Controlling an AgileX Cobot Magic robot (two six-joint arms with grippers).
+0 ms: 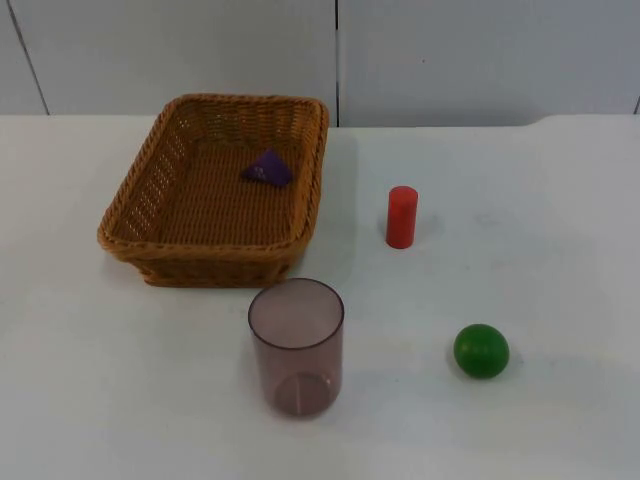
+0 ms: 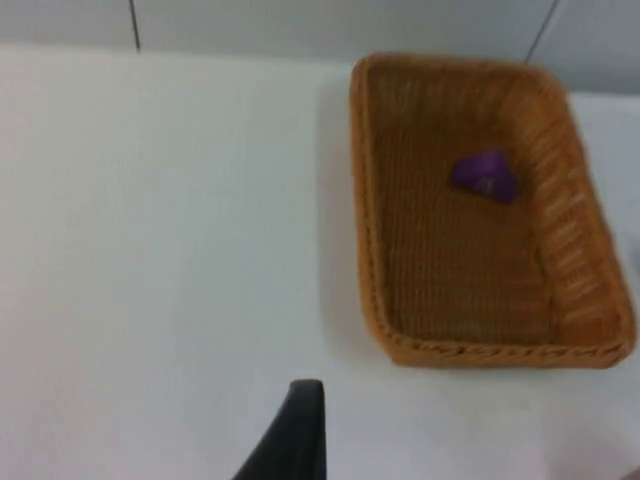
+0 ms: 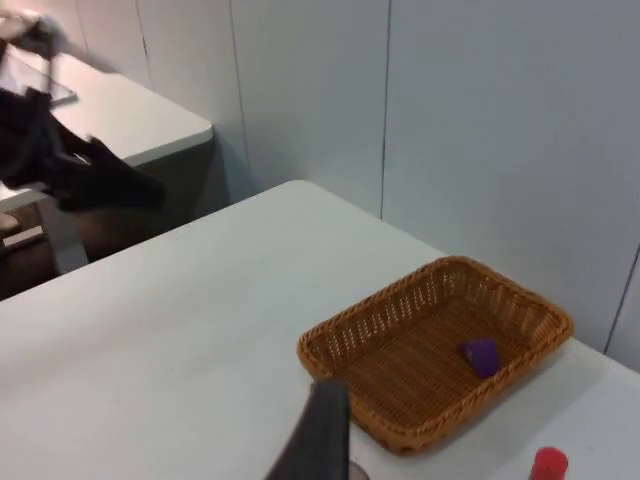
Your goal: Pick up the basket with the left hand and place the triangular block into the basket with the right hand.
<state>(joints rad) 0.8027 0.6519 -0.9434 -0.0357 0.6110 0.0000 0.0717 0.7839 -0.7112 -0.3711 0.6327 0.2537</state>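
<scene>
One triangular block (image 1: pixel 267 168) apex-up in basket (image 1: pixel 140 200)

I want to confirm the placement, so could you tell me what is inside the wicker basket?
Inside the basket, a purple triangular block lies on the woven floor near the far right corner. The near wall hides a strip of floor in the top view; the left wrist view shows nothing else.

1. The white desk (image 1: pixel 560 200) ends at the grey partition wall along its far edge.
2. A wicker basket (image 1: pixel 140 215) sits near the far edge, left of centre.
3. A translucent cup (image 1: pixel 296 347) stands upright near the front edge.
4. A red cylinder (image 1: pixel 401 217) stands mid-desk.
5. A green ball (image 1: pixel 481 351) lies toward the front right.
</scene>
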